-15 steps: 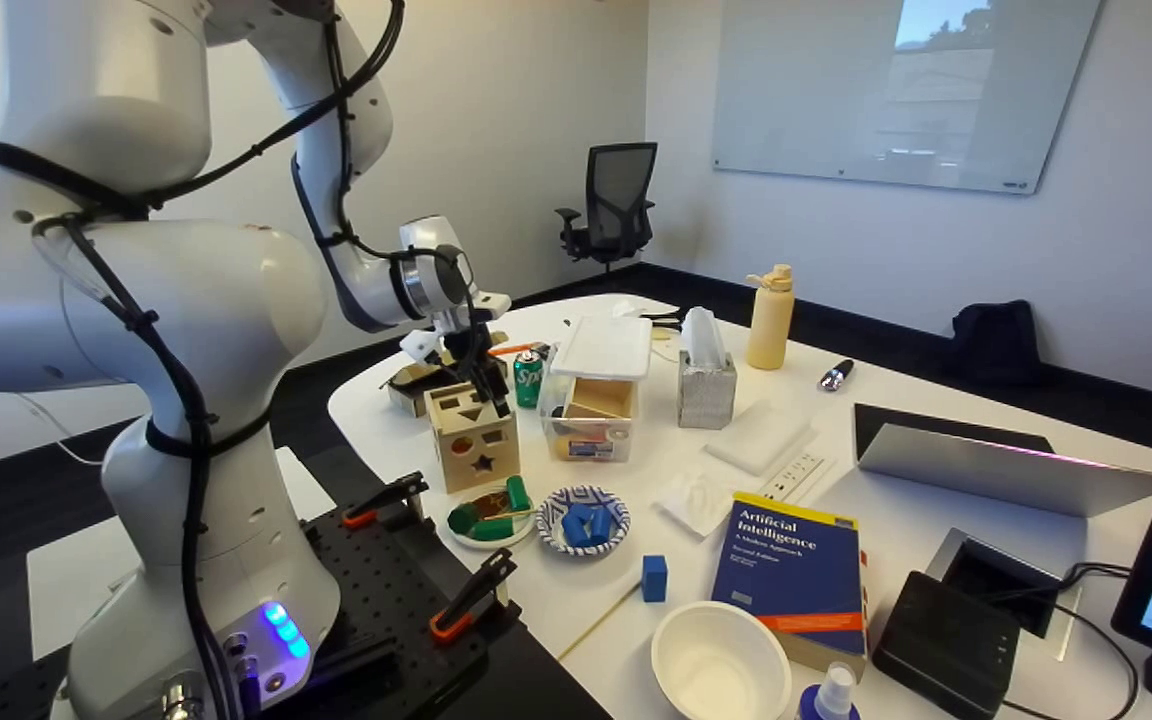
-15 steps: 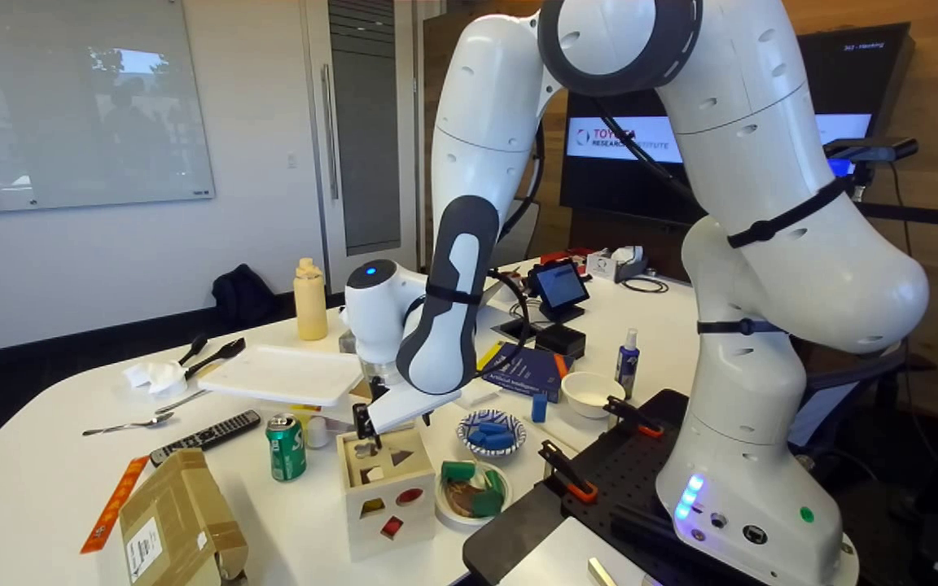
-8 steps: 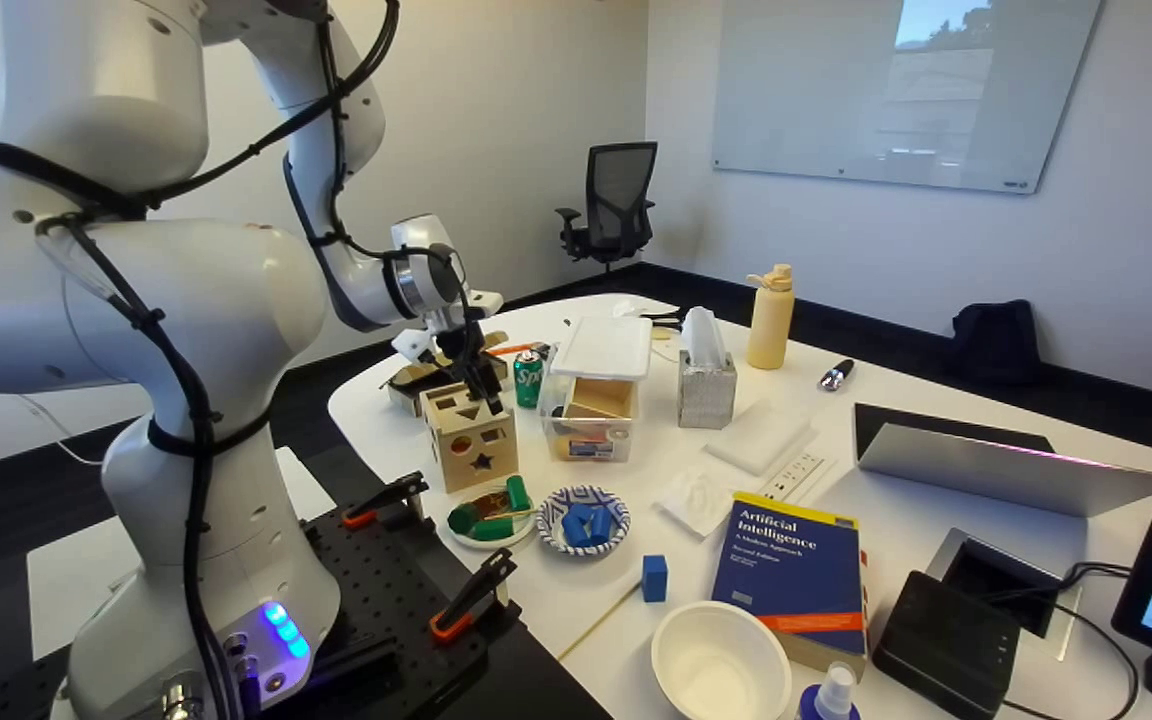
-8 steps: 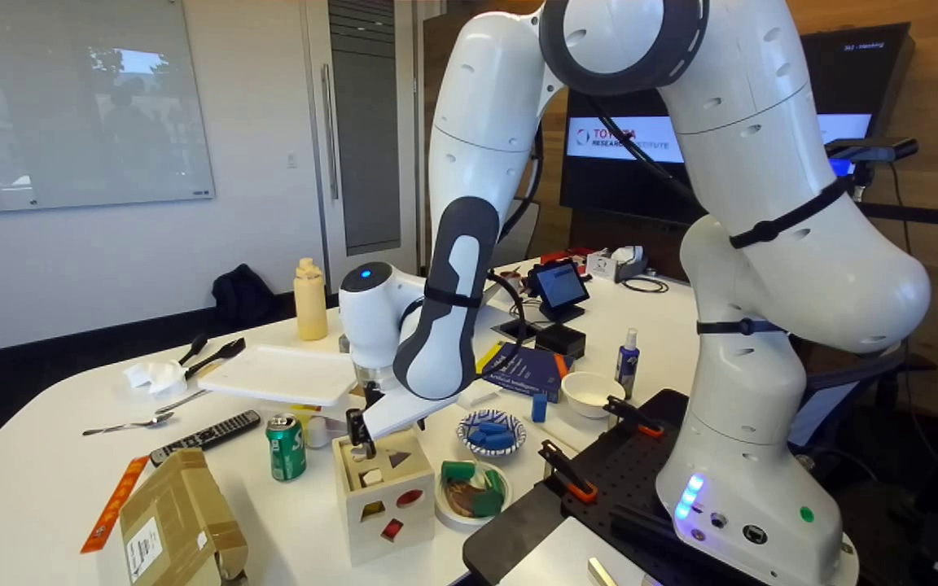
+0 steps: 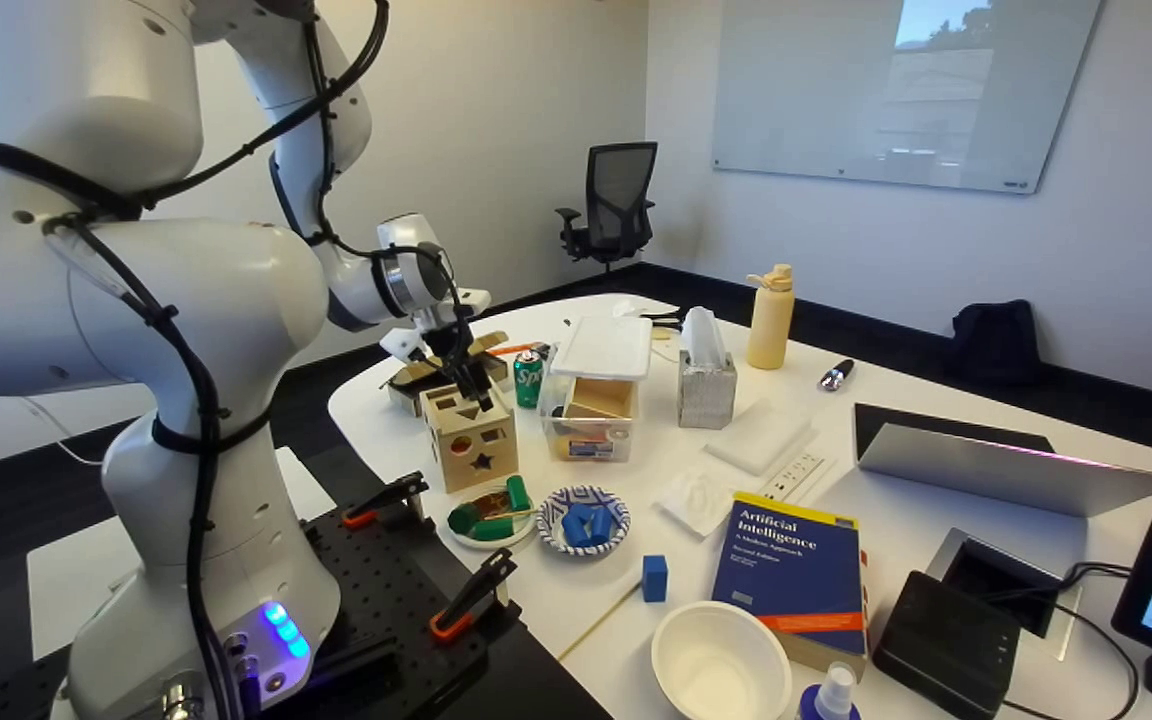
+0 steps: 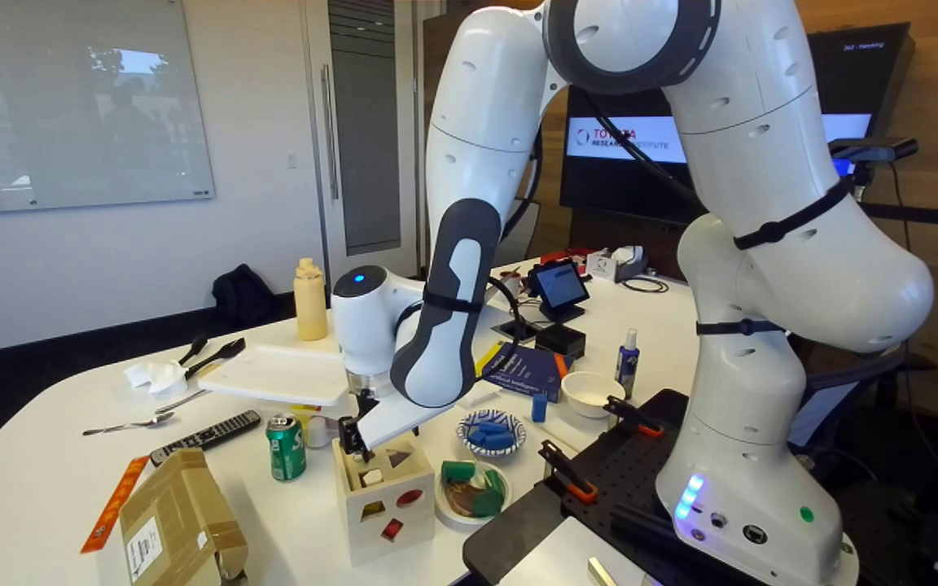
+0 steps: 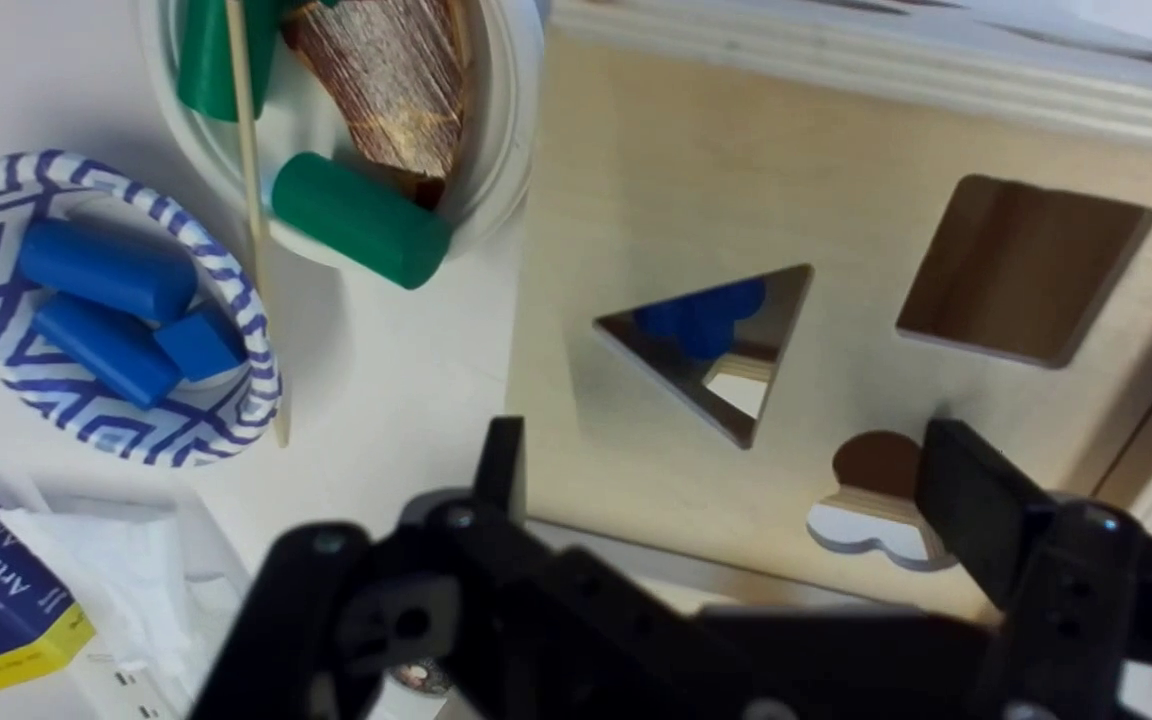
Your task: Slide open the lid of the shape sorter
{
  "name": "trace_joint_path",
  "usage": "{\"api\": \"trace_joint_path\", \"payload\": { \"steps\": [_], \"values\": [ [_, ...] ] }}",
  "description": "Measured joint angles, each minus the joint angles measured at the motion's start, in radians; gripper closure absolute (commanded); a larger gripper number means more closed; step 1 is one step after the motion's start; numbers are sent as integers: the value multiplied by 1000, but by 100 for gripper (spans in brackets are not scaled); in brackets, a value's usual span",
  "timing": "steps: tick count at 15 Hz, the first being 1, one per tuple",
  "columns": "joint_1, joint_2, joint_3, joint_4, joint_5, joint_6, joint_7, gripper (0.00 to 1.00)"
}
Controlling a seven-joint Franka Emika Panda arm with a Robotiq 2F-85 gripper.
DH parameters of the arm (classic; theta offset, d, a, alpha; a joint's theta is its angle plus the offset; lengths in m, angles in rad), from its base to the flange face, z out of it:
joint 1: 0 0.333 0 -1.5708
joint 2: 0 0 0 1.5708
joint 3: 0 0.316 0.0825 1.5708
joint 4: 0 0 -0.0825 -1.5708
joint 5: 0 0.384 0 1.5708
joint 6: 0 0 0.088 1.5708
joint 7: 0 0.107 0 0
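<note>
Hanging right over the lid with the fingers spread wide apart, holding nothing. Seeing the lid just below, lying flat as the wooden top of the shape sorter, and the shape sorter standing upright on the desk. Finding the lid nearly square in the wrist view, so getting no clear long side. Covering part of the bumpy round hole with one of the fingers there, and pointing the other down by the edge near the dish and the bowl. Maybe touching the wood, but not showing it clearly enough to tell. Seemingly fencing the lid in with rims on the other sides, so likely needing a straight push toward the dish, and being careful not to tip the shape sorter.
</note>
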Motion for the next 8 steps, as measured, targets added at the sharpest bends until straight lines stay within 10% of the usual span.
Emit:
{"api": "trace_joint_path", "payload": {
  "steps": [8],
  "values": [
    [37, 4, -58, 4, 0, 0, 0, 0]
  ]
}}
